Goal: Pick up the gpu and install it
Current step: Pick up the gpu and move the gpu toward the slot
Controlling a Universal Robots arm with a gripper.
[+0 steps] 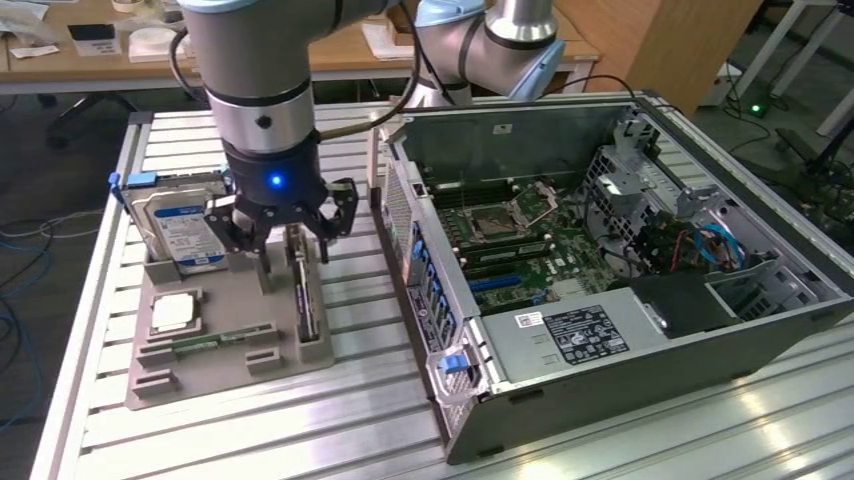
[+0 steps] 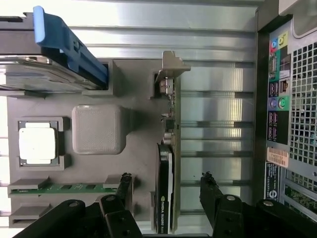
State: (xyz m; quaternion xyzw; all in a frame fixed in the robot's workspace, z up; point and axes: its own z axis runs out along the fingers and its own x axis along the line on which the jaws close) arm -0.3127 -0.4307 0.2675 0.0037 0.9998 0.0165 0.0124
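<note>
**Squarely over the graphics card, jaws wide, nothing held**

From my remote seat I see the gripper (image 1: 296, 262) (image 2: 167, 178) spread as wide as it goes, hanging low over the grey tray (image 1: 227, 380) (image 2: 138, 148). Its two fingers straddle the graphics card (image 1: 307, 310) (image 2: 165, 193), one on each side. In the wrist view I can see a gap between each finger and the card, so nothing is gripped.

The card stands on its long edge in a slot along the side of the tray nearest the computer case (image 1: 441, 300) (image 2: 287, 99). Its metal end bracket (image 2: 169, 64) sits at the end of the tray where the hard drive stands.

Around it, all on the same tray:
- The hard drive (image 1: 180, 225) (image 2: 39, 74) stands upright in its slot with a blue clip (image 2: 69, 44), on the side of the tray away from the case.
- A square processor chip (image 1: 174, 312) (image 2: 37, 144) lies flat in a pocket near the middle of that same side.
- A green memory stick (image 1: 214, 343) (image 2: 64, 187) lies just beyond the chip, farther from the hard drive.
- A raised grey block (image 2: 96, 129) sits between the chip and the card, close to the inner finger.

The case lies open on its side on the slatted metal table (image 1: 334, 420) (image 2: 218, 79). Its port-covered rear wall runs near the tray's card side, leaving a strip of bare table where the outer finger hangs.
</note>
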